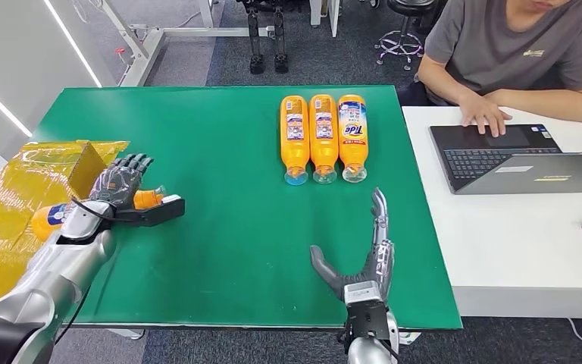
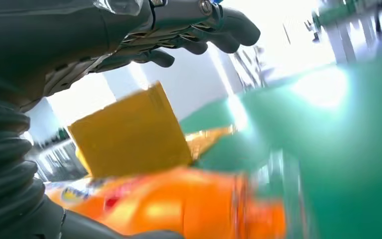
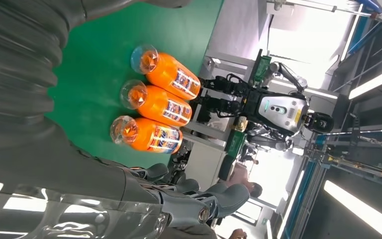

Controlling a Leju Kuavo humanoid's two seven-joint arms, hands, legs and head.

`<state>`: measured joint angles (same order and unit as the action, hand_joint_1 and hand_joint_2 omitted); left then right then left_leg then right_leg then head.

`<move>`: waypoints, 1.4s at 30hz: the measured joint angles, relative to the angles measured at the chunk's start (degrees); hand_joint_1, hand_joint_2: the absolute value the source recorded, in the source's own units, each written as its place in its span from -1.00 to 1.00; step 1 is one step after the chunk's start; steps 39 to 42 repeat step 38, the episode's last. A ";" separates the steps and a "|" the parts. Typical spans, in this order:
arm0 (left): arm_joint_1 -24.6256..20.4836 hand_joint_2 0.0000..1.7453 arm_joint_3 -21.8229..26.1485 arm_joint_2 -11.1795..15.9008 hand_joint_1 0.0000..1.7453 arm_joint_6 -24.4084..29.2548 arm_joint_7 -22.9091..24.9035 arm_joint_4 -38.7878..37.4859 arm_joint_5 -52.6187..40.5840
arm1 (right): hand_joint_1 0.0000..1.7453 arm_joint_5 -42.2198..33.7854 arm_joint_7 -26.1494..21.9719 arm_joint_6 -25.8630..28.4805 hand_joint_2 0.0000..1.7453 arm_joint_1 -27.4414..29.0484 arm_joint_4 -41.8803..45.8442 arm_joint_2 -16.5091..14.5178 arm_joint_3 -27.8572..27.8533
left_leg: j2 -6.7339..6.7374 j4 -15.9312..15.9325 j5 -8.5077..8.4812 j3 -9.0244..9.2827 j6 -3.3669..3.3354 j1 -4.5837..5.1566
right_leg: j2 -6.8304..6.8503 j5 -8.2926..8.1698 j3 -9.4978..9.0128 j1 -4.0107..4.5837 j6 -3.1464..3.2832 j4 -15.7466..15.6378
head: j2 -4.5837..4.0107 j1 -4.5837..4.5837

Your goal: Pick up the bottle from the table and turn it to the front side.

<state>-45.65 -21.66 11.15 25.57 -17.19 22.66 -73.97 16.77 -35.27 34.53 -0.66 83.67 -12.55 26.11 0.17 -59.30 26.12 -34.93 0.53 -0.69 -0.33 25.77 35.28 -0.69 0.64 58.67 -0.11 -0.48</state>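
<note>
An orange bottle [image 1: 148, 199] lies on its side at the left of the green table [image 1: 220, 250], its cap end pointing right, over the yellow box. My left hand [image 1: 121, 186] hovers over it with fingers [image 2: 194, 30] spread above and the thumb stretched out below the bottle. In the left wrist view the blurred bottle [image 2: 189, 209] sits low by the palm, apart from the fingers. My right hand [image 1: 364, 262] stands open over the table's near edge, holding nothing; the right wrist view shows its fingers [image 3: 214, 196] spread.
Three orange bottles [image 1: 323, 136] [image 3: 154, 107] lie side by side at the table's far middle. A yellow taped box [image 1: 38, 182] [image 2: 129, 134] stands at the left edge. On the white table [image 1: 515, 250] to the right, a person [image 1: 515, 53] works at a laptop [image 1: 500, 155].
</note>
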 joint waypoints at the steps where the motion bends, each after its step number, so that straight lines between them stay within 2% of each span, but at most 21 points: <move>1: 0.41 1.00 0.81 0.03 -1.00 1.84 -0.82 0.19 1.37 | -1.00 0.02 0.02 0.04 1.00 0.02 0.04 -0.06 -0.10 | 0.00 0.00 0.00 0.00 0.00 0.00 | 0.00 0.00 0.00 0.00 0.00 0.00 | 0.00 0.00; 7: 3.94 1.00 6.43 0.57 -1.00 7.26 -3.64 3.33 6.15 | -1.00 -0.03 0.14 0.22 1.00 0.20 0.06 -0.34 -0.61 | 0.00 0.01 0.00 0.00 0.00 -0.01 | 0.00 0.00 0.01 0.00 0.00 0.00 | 0.00 0.01; 14: 9.43 1.00 12.52 1.97 -1.00 10.52 -6.67 12.67 8.80 | -1.00 -1.53 -1.09 0.80 1.00 0.93 0.01 -0.35 -1.01 | 0.00 0.01 0.00 0.00 0.00 0.00 | 0.00 0.01 0.01 0.00 0.00 0.00 | 0.00 0.01; 16: 10.93 1.00 14.34 1.94 -1.00 11.89 -9.58 16.02 12.35 | -1.00 -1.95 -1.43 1.14 1.00 0.99 -0.10 -0.35 -1.10 | -0.01 0.01 0.00 0.00 0.00 0.00 | 0.00 0.01 0.01 0.00 0.00 -0.01 | 0.00 0.01; 19: 13.27 1.00 17.07 1.18 -1.00 12.40 -17.16 22.68 23.66 | -1.00 -2.81 -2.08 1.65 1.00 0.99 -0.55 -0.35 -1.11 | -0.01 0.01 0.00 0.00 0.00 0.01 | 0.00 0.01 0.01 0.00 0.00 -0.02 | 0.00 0.01; 22: 15.60 1.00 18.50 -0.39 -1.00 10.51 -21.64 30.97 39.08 | -1.00 -3.97 -3.01 2.47 1.00 0.90 -1.32 -0.35 -1.10 | -0.03 -0.01 0.00 0.00 -0.01 0.02 | 0.02 0.01 0.01 0.00 -0.01 -0.04 | 0.00 0.01; 26: 17.17 1.00 18.12 -4.35 -1.00 4.50 -22.75 42.92 61.99 | -1.00 -4.89 -3.94 3.98 1.00 0.53 -2.53 -0.35 -0.86 | -0.13 -0.03 0.00 -0.01 -0.01 0.02 | 0.14 0.01 -0.03 0.00 -0.01 -0.07 | 0.00 0.01; 29: 17.45 1.00 17.15 -7.90 -1.00 -1.76 -22.98 48.48 71.23 | -1.00 -3.57 -4.22 4.88 1.00 0.52 -2.51 -0.35 -0.59 | -0.18 -0.03 0.01 -0.01 -0.02 0.04 | 0.22 0.00 -0.06 -0.01 -0.02 -0.07 | 0.00 0.01; 32: 17.88 1.00 15.76 -11.28 -1.00 -5.91 -23.01 51.15 74.66 | -1.00 -1.38 -3.65 5.39 1.00 0.91 -1.37 -0.34 -0.55 | -0.16 -0.04 0.01 -0.01 -0.02 0.04 | 0.19 0.00 -0.07 -0.02 -0.02 -0.07 | 0.00 0.01; 36: 18.96 1.00 14.39 -14.46 -1.00 -7.58 -23.00 52.75 76.01 | -1.00 0.39 -2.43 5.57 1.00 1.41 0.35 -0.31 -0.56 | -0.15 -0.04 0.01 0.00 -0.02 0.03 | 0.17 0.00 -0.06 -0.03 -0.02 -0.07 | 0.00 0.01; 42: 19.32 1.00 14.14 -15.25 -1.00 -8.54 -23.01 53.10 76.97 | -1.00 0.77 -2.05 5.54 1.00 1.51 0.72 -0.29 -0.56 | -0.15 -0.03 0.01 0.01 -0.02 0.03 | 0.17 0.00 -0.05 -0.03 -0.02 -0.07 | 0.00 0.00</move>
